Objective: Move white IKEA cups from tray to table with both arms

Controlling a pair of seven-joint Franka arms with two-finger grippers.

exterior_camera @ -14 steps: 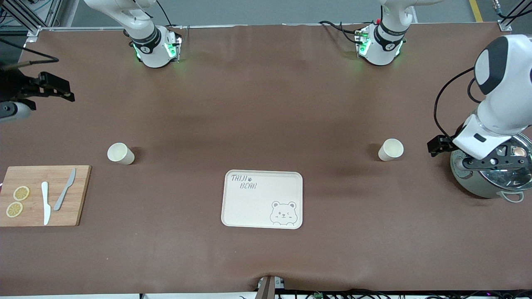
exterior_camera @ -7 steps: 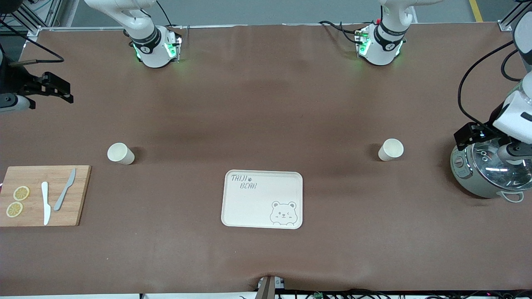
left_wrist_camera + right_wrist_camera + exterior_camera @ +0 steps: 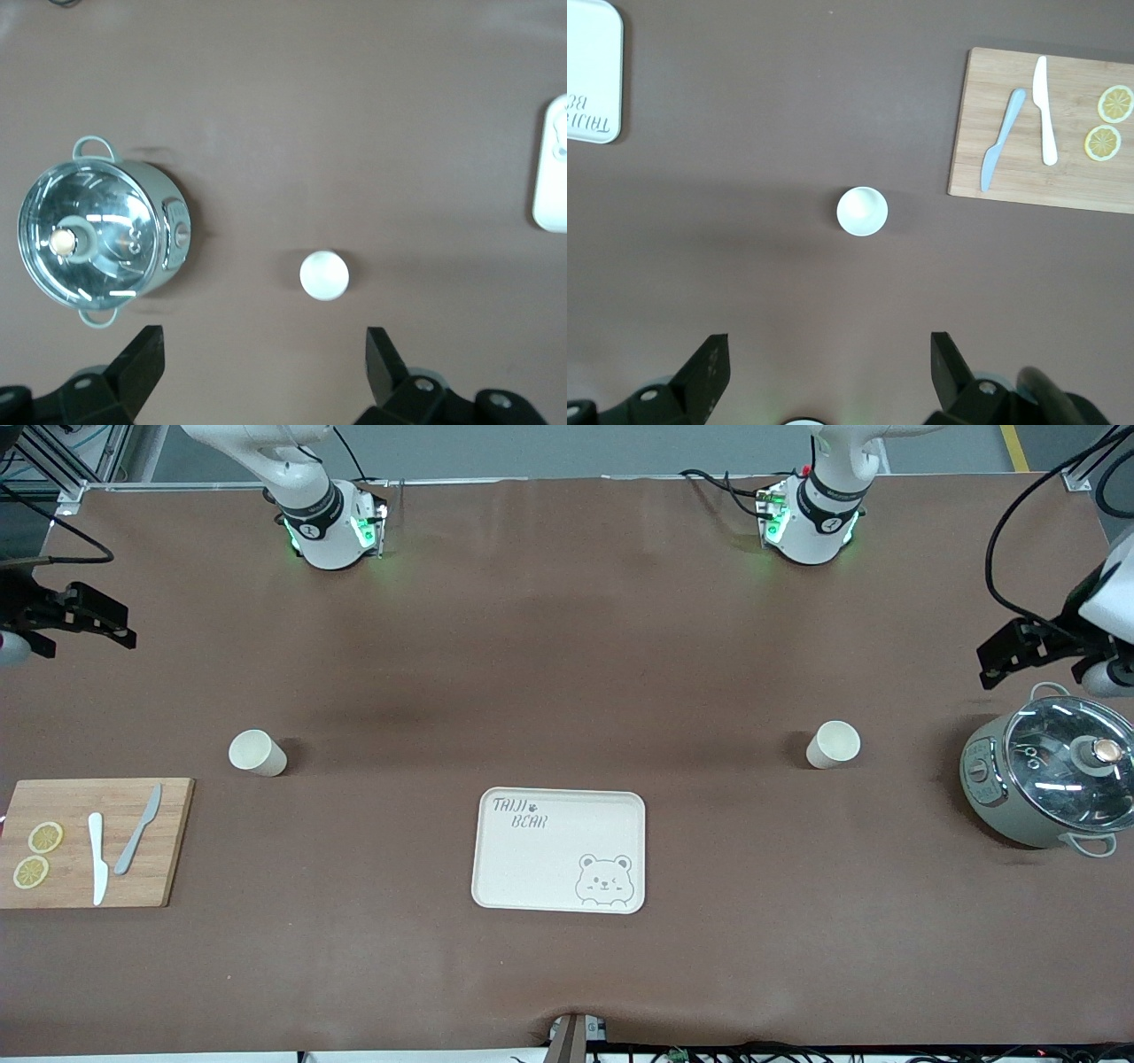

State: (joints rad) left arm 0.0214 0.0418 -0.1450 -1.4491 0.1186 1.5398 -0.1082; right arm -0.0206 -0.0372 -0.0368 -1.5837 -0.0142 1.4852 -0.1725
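Two small cream-white cups stand upright on the brown table. One cup [image 3: 833, 744] is toward the left arm's end, beside the pot; it also shows in the left wrist view [image 3: 324, 274]. The other cup [image 3: 257, 752] is toward the right arm's end; it also shows in the right wrist view [image 3: 862, 211]. My left gripper [image 3: 264, 359] is open and empty, high above the table near its cup. My right gripper [image 3: 828, 363] is open and empty, high above the table near its cup. In the front view both grippers show, and the arms' bases too.
A cream bear-printed tray [image 3: 560, 850] lies mid-table, nearer the front camera than the cups. A lidded grey-green pot [image 3: 1050, 779] stands at the left arm's end. A wooden board [image 3: 97, 841] with two knives and lemon slices lies at the right arm's end.
The left arm has lifted away from over the pot toward the bases' side, and the pot's lid now shows whole. The right arm has drawn slightly toward the table's edge. The cups have not moved.
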